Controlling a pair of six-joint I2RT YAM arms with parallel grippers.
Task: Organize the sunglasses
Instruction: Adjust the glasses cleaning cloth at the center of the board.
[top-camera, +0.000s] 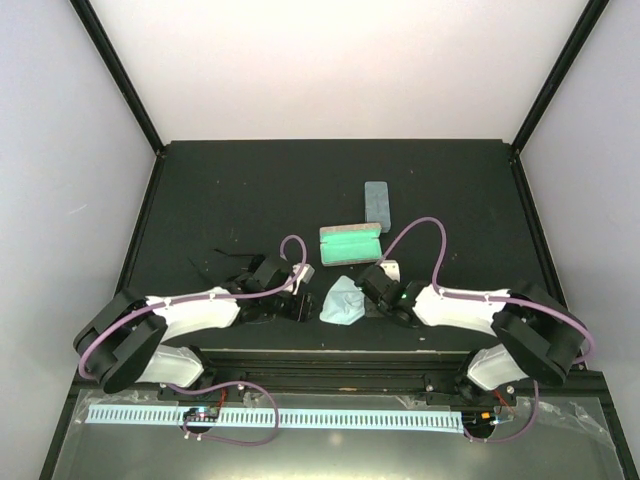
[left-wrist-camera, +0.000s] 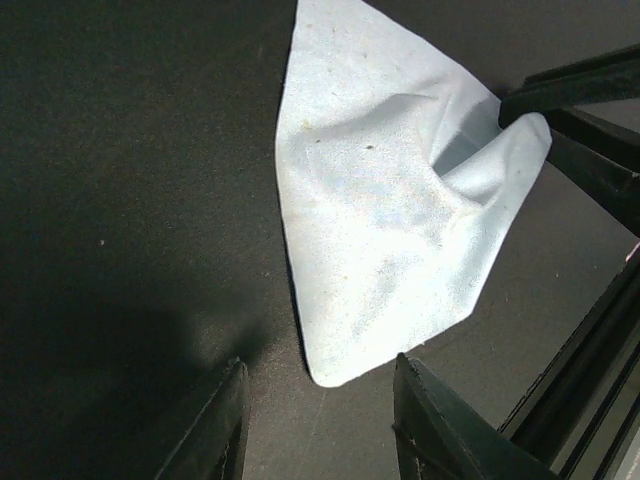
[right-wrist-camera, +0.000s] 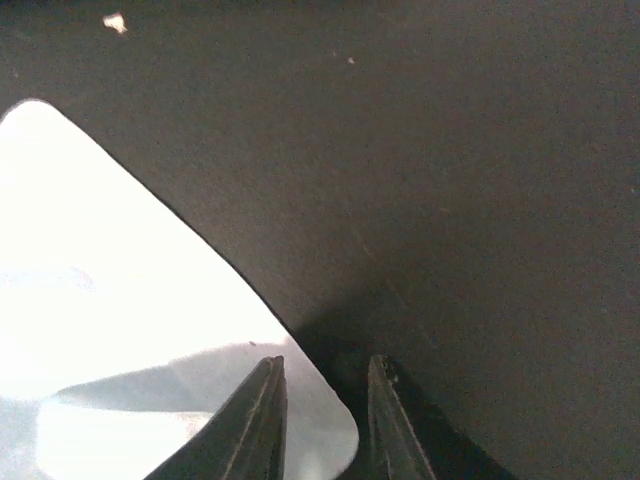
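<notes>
The black sunglasses (top-camera: 218, 264) lie on the dark table left of centre, just beyond my left arm. The pink-maroon sunglasses are not in view. A light blue cloth (top-camera: 342, 300) lies crumpled between my two grippers. My left gripper (top-camera: 292, 306) is open and empty, its jaws either side of the cloth's near corner (left-wrist-camera: 400, 190) in the left wrist view (left-wrist-camera: 320, 410). My right gripper (top-camera: 372, 288) has its jaws narrowly apart around another corner of the cloth (right-wrist-camera: 120, 330) in the right wrist view (right-wrist-camera: 322, 400).
An open case with a green lining (top-camera: 350, 243) lies behind the cloth. A shut blue-grey case (top-camera: 377, 204) lies farther back. A pale beige object (top-camera: 390, 270) shows beside my right gripper. The table's front rail (top-camera: 330, 355) runs close in front of both grippers.
</notes>
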